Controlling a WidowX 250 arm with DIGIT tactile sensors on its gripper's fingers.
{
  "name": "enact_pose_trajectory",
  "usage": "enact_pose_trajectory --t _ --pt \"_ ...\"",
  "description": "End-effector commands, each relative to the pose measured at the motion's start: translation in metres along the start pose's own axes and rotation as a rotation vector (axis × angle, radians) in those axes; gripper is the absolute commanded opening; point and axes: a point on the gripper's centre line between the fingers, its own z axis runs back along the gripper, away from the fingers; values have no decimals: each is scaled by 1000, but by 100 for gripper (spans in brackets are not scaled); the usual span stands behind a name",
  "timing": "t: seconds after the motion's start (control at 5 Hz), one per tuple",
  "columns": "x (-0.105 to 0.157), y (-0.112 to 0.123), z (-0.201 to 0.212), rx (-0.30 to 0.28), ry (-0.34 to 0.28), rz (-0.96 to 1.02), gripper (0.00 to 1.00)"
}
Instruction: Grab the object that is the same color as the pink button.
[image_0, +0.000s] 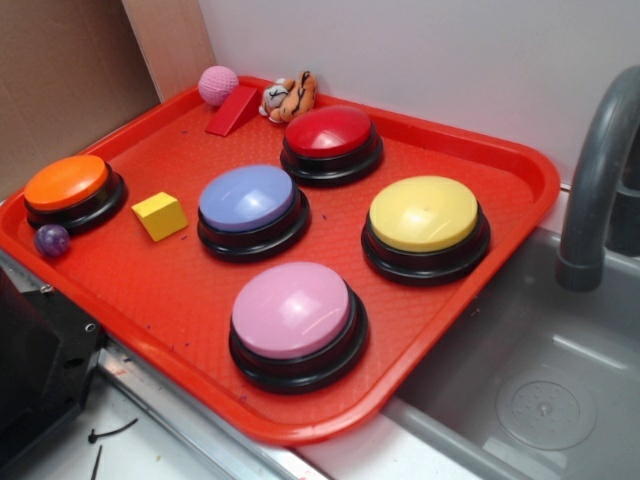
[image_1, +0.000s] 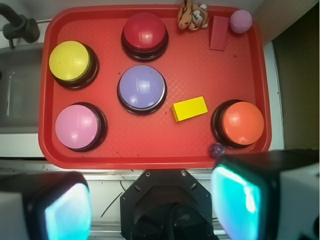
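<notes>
One small pink ball (image_0: 218, 85) is seen in the far corner of the red tray (image_0: 480, 150), just beside the red wedge (image_0: 232, 111) and near the tiger toy (image_0: 291, 97), well apart from the pink button (image_0: 292, 310). The tool (image_1: 150, 210) is held high with its fingers (image_1: 237, 197) apart, nothing between them. The purple marble (image_0: 52, 240) could be taken by mistake, or the ball could be pushed against the rim and roll away.

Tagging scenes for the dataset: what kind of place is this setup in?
Probably a toy kitchen sink mock-up in a lab: a grey sink basin with a grey faucet sits beside the red tray, and a cardboard backdrop stands behind it.
</notes>
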Motion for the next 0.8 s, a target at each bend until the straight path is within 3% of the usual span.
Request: enact_pose_trajectory --t 0.0,0.2,0.4,0.6 --pt "0 0 0 0 0 0 100" --pt "13 8 -11 6 -32 89 100" --pt "26 25 -22 -22 -51 209 100" --pt "45 50 -39 -11 -140 419 100"
